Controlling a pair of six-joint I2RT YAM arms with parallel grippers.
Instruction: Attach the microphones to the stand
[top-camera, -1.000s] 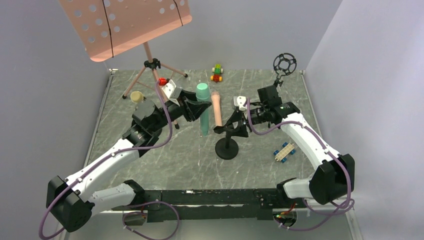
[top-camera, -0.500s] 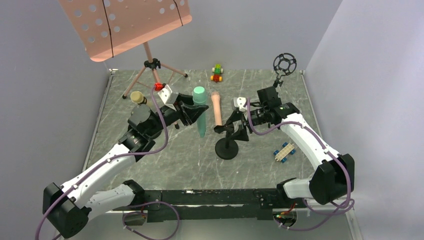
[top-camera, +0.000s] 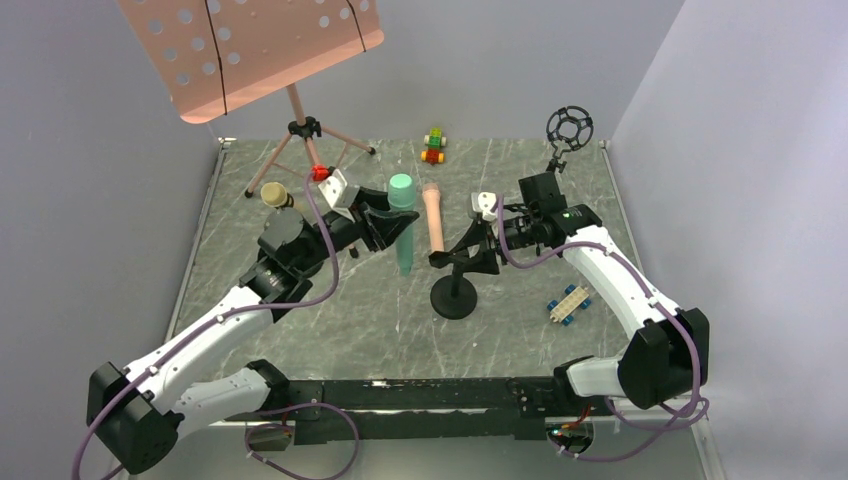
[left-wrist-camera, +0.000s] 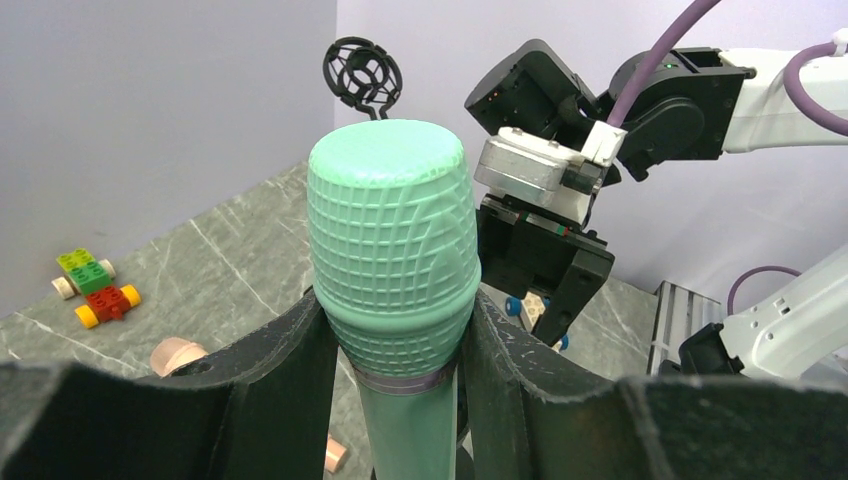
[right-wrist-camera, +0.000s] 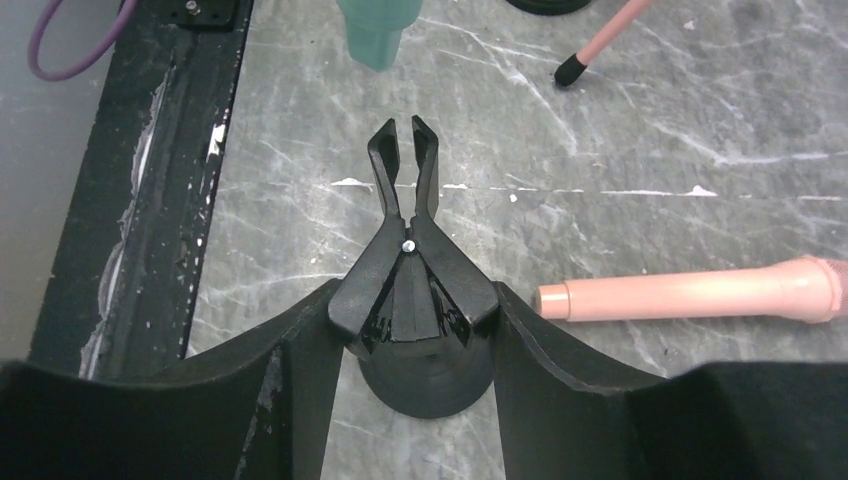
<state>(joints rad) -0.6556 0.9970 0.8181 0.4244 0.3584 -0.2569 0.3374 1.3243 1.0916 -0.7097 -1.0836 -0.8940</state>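
My left gripper is shut on the teal-green microphone just under its ribbed head, holding it upright above the table. The black stand is right of it, and my right gripper is shut on the wings of its clip, whose prongs point at the teal tail. The salmon pink microphone lies flat between the two arms. The pale yellow microphone lies at the back left, partly behind my left arm.
A pink music stand stands on a tripod at the back left. Toy-brick cars sit at the back and right. A black shock-mount ring stands at the back right.
My left arm has shifted slightly to the left while still holding the teal microphone, which barely moved. The yellow microphone now shows more. My right gripper stays at the clip.
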